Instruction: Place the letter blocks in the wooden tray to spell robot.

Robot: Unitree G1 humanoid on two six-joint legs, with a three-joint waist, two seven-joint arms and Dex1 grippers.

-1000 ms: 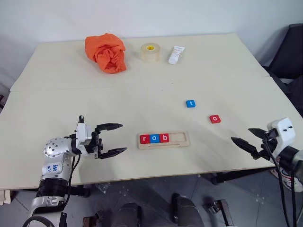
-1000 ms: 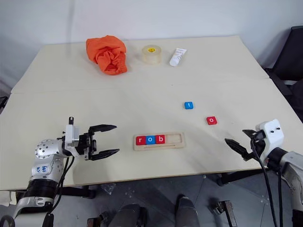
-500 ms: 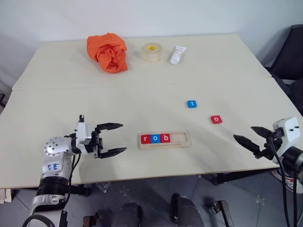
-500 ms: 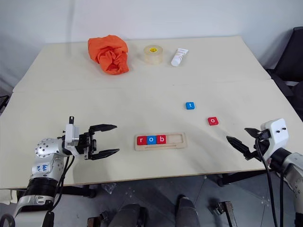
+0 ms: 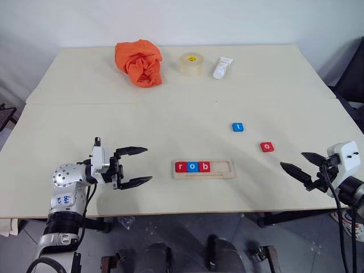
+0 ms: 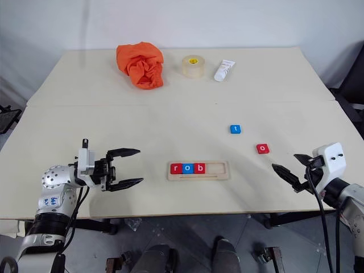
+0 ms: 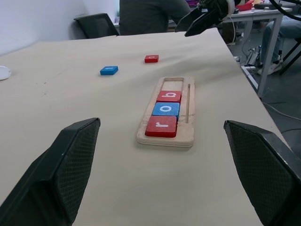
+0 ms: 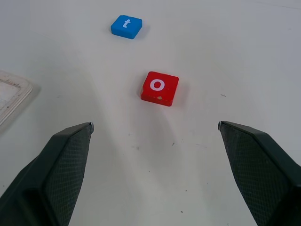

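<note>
A long wooden tray (image 5: 203,169) is seen on the desk (image 5: 114,114) near its front edge, about midway along that edge. Three letter blocks are seated in its groove, filling the left part: a red r (image 5: 181,167), a blue o (image 5: 193,167) and a red b (image 5: 205,167), touching one another in a row. The right part of the groove is left bare. Two more blocks are found loose on the desk, to the right of the tray and farther from the front edge: a blue t (image 5: 238,127) and a red o (image 5: 267,147), set apart from each other and from the tray.

The left gripper (image 5: 135,166) is held level above the front left part of the desk, pointed toward the tray, with its two black fingers spread wide and nothing between them. The right gripper (image 5: 296,164) is held near the front right corner, pointed toward the red o, its fingers likewise spread wide and empty.

Along the back edge of the desk, a crumpled orange cloth (image 5: 140,61), a roll of tape (image 5: 192,63) and a small white tube (image 5: 223,67) are lined up from left to right.
</note>
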